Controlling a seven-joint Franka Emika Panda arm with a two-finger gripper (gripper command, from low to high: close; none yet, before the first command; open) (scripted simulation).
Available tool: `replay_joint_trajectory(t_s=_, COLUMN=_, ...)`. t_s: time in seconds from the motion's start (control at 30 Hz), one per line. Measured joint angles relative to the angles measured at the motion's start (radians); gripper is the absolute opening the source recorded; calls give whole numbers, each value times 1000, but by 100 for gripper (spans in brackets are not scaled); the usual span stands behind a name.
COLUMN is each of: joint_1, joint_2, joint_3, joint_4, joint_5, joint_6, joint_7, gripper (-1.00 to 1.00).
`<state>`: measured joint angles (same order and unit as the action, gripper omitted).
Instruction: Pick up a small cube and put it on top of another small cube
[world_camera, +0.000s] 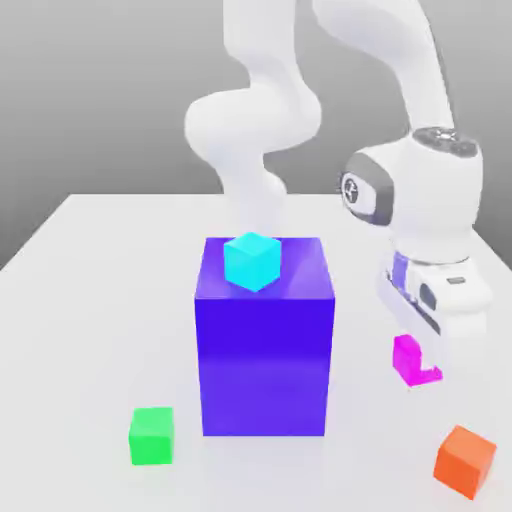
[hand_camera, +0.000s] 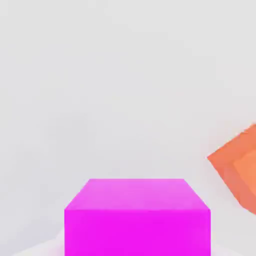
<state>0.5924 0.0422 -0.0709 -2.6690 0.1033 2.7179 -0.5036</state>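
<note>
Nearest the exterior camera, the orange cube (world_camera: 465, 460) sits on the white tabletop (world_camera: 80, 330) at the exterior view's right, with the green cube (world_camera: 151, 435) at the left, just beside the front corner of the big purple-blue block (world_camera: 265, 360) and clear of it.

A little farther back, at the right, is the pink cube (world_camera: 408, 359): small, bright magenta, flat-faced and sharp-edged, the same size as the green one. The white hand (world_camera: 422, 352) comes down on it from above and covers part of it, so an L-shaped patch of pink shows. The hand is closed narrow on the pink cube. In the hand view, the pink cube (hand_camera: 137, 216) shows a lighter top face and a deeper magenta front, and a corner of the orange cube (hand_camera: 237, 167) lies near it, apart.

The big block stands mid-tabletop, well apart from the pink cube. A cyan cube (world_camera: 251, 260) rests on its top face, turned at an angle.

Behind, the white arm (world_camera: 255, 120) rises.
</note>
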Motion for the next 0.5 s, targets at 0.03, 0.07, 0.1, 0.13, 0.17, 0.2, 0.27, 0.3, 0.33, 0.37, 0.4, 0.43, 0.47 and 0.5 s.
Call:
replay_joint_trajectory(t_s=0.03, joint_1=-7, joint_2=3, joint_3=-3, joint_4=21, joint_5=6, joint_6=-31, joint_7=7, gripper=-100)
replay_joint_trajectory(t_s=0.07, joint_1=-14, joint_2=8, joint_3=-6, joint_4=41, joint_5=10, joint_6=-61, joint_7=15, gripper=-100)
replay_joint_trajectory(t_s=0.1, joint_1=-19, joint_2=14, joint_3=-9, joint_4=58, joint_5=11, joint_6=-89, joint_7=24, gripper=-100)
replay_joint_trajectory(t_s=0.13, joint_1=-23, joint_2=22, joint_3=-12, joint_4=74, joint_5=12, joint_6=-115, joint_7=32, gripper=-100)
replay_joint_trajectory(t_s=0.17, joint_1=-27, joint_2=31, joint_3=-14, joint_4=89, joint_5=13, joint_6=-142, joint_7=40, gripper=-100)
replay_joint_trajectory(t_s=0.2, joint_1=-31, joint_2=39, joint_3=-17, joint_4=104, joint_5=14, joint_6=-168, joint_7=48, gripper=-100)
replay_joint_trajectory(t_s=0.27, joint_1=-39, joint_2=57, joint_3=-22, joint_4=133, joint_5=19, joint_6=-220, joint_7=62, gripper=-100)
replay_joint_trajectory(t_s=0.3, joint_1=-43, joint_2=66, joint_3=-24, joint_4=148, joint_5=22, joint_6=-246, joint_7=68, gripper=-100)
replay_joint_trajectory(t_s=0.33, joint_1=-47, joint_2=75, joint_3=-27, joint_4=162, joint_5=25, joint_6=-271, joint_7=74, gripper=-100)
replay_joint_trajectory(t_s=0.37, joint_1=-50, joint_2=84, joint_3=-30, joint_4=177, joint_5=29, joint_6=-298, joint_7=80, gripper=-100)
replay_joint_trajectory(t_s=0.4, joint_1=-54, joint_2=93, joint_3=-32, joint_4=192, joint_5=34, joint_6=-324, joint_7=85, gripper=-100)
replay_joint_trajectory(t_s=0.43, joint_1=-61, joint_2=102, joint_3=-32, joint_4=206, joint_5=38, joint_6=-350, joint_7=90, gripper=-100)
replay_joint_trajectory(t_s=0.47, joint_1=-65, joint_2=110, joint_3=-36, joint_4=221, joint_5=44, joint_6=-376, joint_7=94, gripper=-100)
replay_joint_trajectory(t_s=0.5, joint_1=-69, joint_2=119, joint_3=-39, joint_4=236, joint_5=49, joint_6=-403, joint_7=98, gripper=-100)
